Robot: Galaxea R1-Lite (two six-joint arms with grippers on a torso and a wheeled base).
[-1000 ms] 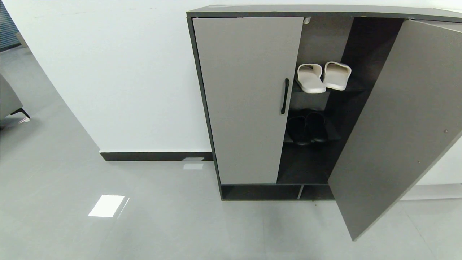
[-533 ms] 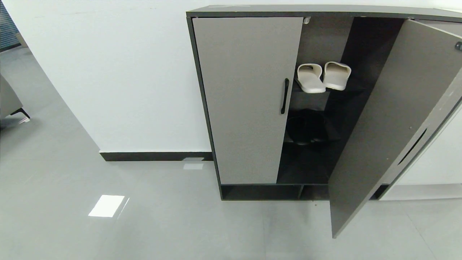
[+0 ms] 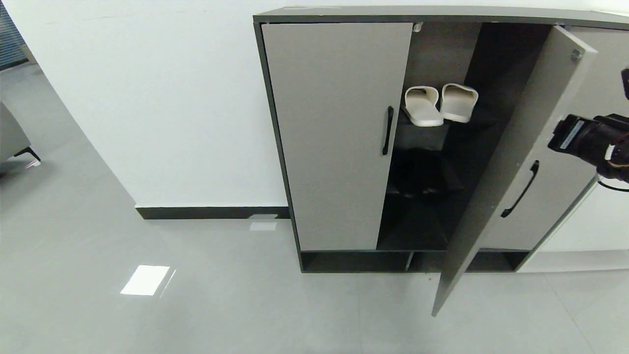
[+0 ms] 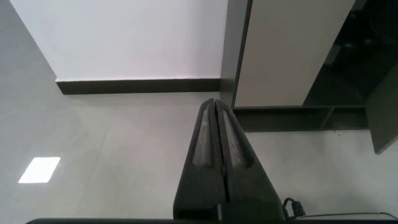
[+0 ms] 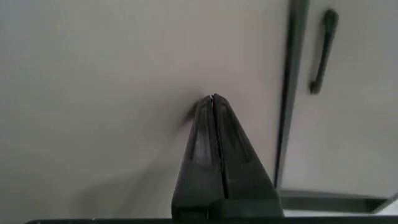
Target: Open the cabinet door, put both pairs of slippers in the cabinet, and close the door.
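The dark cabinet has its middle door standing partly open, inner face toward me. Inside, a white pair of slippers rests on the upper shelf. A black pair lies in shadow on the shelf below. My right arm is at the door's outer side. In the right wrist view my right gripper is shut and empty, its tip against the door's grey outer face. My left gripper is shut and empty, well above the floor, back from the cabinet.
The left door is closed, with a black handle. A closed door with a handle lies to the right. Low open compartments run along the bottom. Grey floor spreads out in front, with a chair far left.
The open door has swung from wide open toward the cabinet, narrowing the opening. My right arm has come into the head view behind it. The slippers have stayed in place.
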